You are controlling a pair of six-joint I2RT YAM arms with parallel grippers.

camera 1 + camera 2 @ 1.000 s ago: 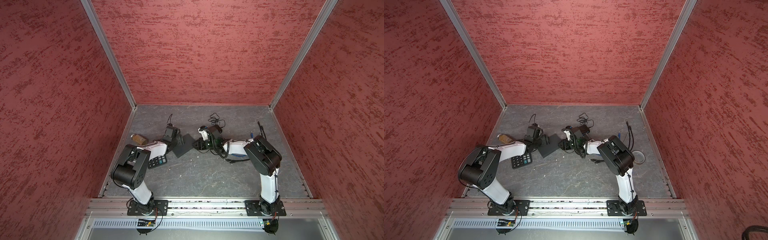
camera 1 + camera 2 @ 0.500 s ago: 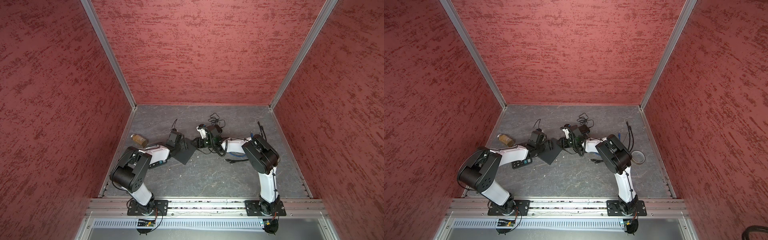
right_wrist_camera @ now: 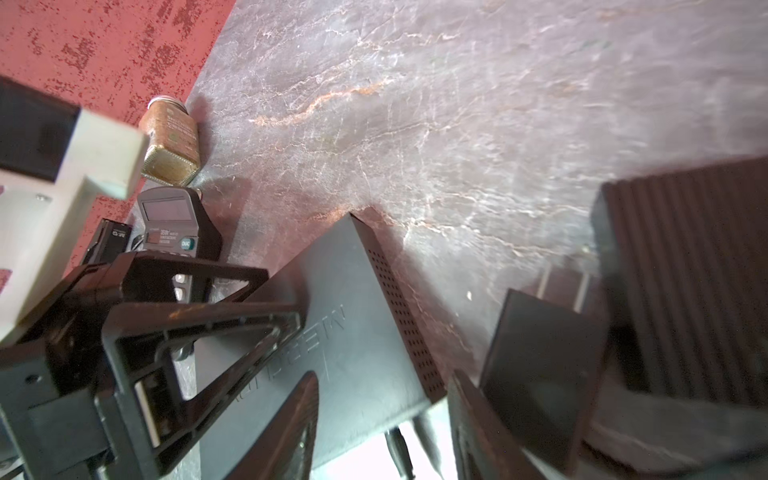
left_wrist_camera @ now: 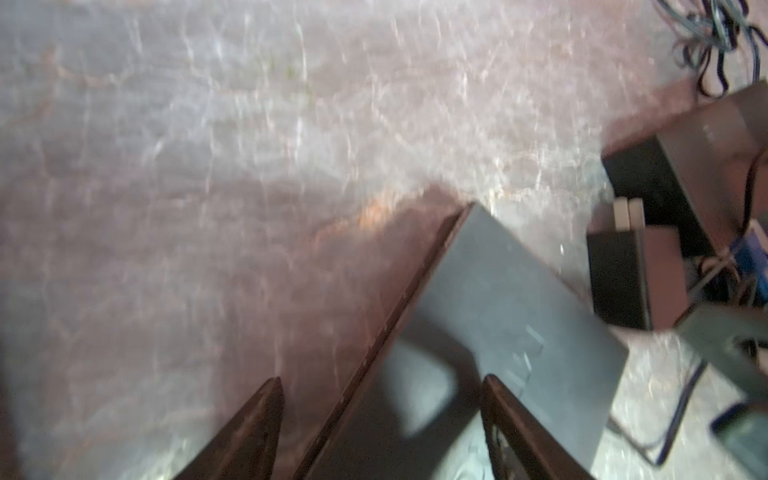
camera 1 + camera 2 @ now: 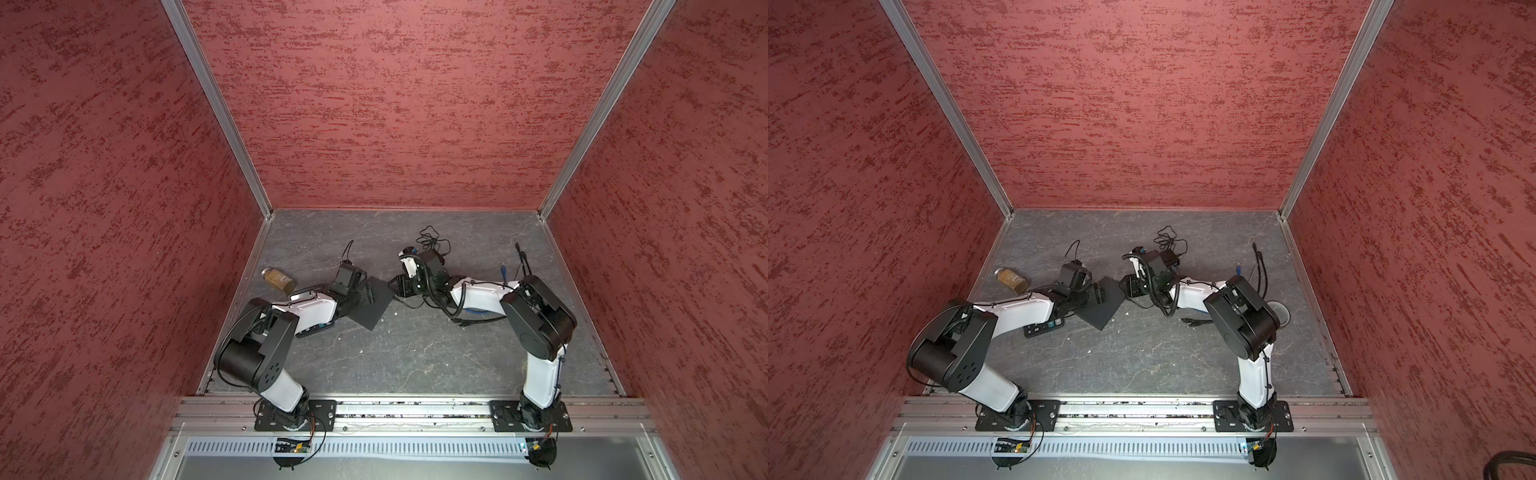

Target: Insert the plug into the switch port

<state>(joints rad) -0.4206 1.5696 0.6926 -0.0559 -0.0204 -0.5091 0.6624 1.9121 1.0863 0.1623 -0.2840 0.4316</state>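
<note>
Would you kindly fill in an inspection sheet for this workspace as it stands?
Surface: grey stone-look tabletop, a few pale specks.
Job's things: black switch lying flat mid-table; plug not made out.
Clutter: spice jar on its side, calculator, tape roll, pronged power adapter.
Claws: left claw open, straddling the switch's edge; right claw by the switch's corner, grip unclear.
Cables: thin tangle at back, loose leads at right.
Surroundings: red textured walls, aluminium frame.
</note>
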